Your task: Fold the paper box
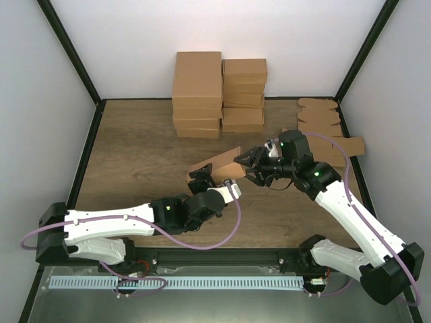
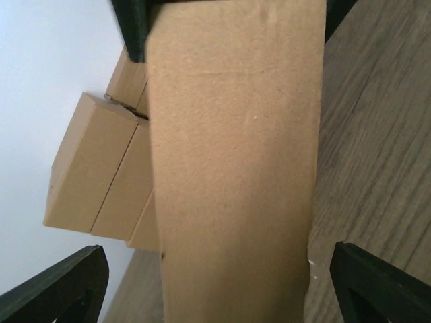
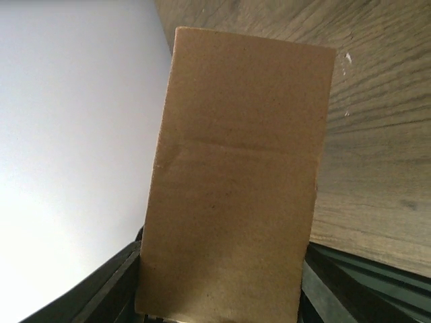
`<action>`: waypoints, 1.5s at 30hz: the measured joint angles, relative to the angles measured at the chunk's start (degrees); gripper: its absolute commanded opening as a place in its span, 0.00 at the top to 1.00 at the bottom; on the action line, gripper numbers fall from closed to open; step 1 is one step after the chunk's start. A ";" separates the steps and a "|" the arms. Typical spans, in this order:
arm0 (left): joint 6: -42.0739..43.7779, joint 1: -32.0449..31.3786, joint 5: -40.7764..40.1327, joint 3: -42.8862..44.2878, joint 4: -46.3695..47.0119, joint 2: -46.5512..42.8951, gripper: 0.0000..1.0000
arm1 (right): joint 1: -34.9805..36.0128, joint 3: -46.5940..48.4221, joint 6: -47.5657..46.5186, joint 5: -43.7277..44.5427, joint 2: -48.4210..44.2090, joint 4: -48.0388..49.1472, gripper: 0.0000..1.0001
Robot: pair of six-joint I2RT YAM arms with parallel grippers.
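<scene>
White shells cover the left arm (image 1: 114, 225) and right arm (image 1: 357, 215), with black joints (image 1: 192, 212) and bases (image 1: 52, 235). Purple cables (image 1: 209, 243) loop alongside; green lights (image 1: 314, 176) glow. The left pincer (image 1: 202, 175) and right pincer (image 1: 245, 166) are black.

paper box (image 2: 236, 168) between spread fingers (image 2: 67, 289), cartons (image 2: 94, 175) behind

Plain matte brown with no print on the folded kraft cardboard paper box (image 1: 222, 159) — the same brown on the stacked rectangular cardboard cartons (image 1: 197, 94) and the flat die-cut cardboard blanks (image 1: 323, 121). Mid-brown with darker streaked grain on the wooden table top (image 1: 135, 155), flat white on the enclosure walls (image 1: 40, 81), black on the slanting frame posts (image 1: 71, 50). White shells and black joints on the two jointed robot arms (image 1: 114, 225), small green lights (image 1: 314, 173) — and purple on the looping cables (image 1: 202, 246).
</scene>
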 measured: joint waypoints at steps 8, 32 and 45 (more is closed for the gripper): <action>-13.05 -0.13 7.54 4.17 -8.24 -8.63 0.00 | -1.88 -0.22 -8.81 4.70 1.25 5.27 0.52; -32.83 -0.13 15.50 7.34 -16.37 -23.56 0.00 | -34.29 -11.74 -29.03 -16.96 24.96 49.16 0.52; -33.11 3.10 18.47 4.02 -15.56 -20.65 0.00 | -34.29 2.47 -26.43 -19.30 45.07 64.54 0.52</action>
